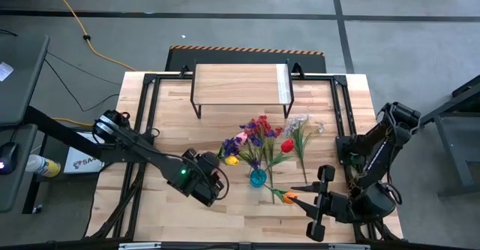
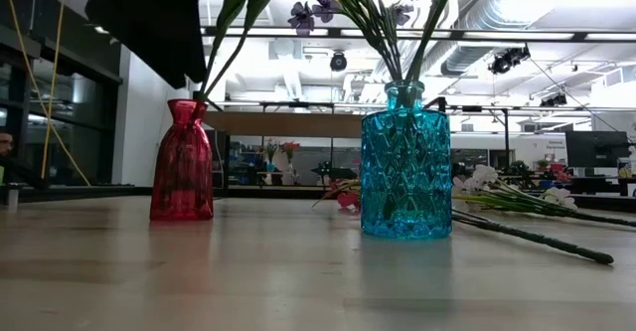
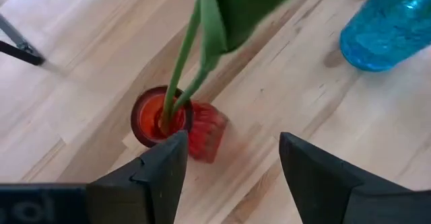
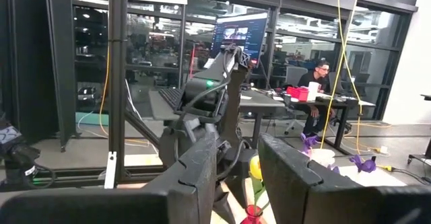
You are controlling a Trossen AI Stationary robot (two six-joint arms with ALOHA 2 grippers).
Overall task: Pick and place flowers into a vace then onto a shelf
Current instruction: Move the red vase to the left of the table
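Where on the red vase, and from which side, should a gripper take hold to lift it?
Grip the red vase at its narrow neck just under the flared rim, coming in level from the side. It stands upright, and stems rise from its mouth, so a straight-down approach would likely hit them. The left gripper hovers open above it.

Under the black left gripper [image 3: 229, 167] stands a glossy red vase [image 3: 176, 123] holding green stems [image 3: 182, 69], beside it a bright blue vase [image 2: 404, 162] with a diamond pattern, while purple, red, pink and yellow flowers [image 1: 255, 139] top them.
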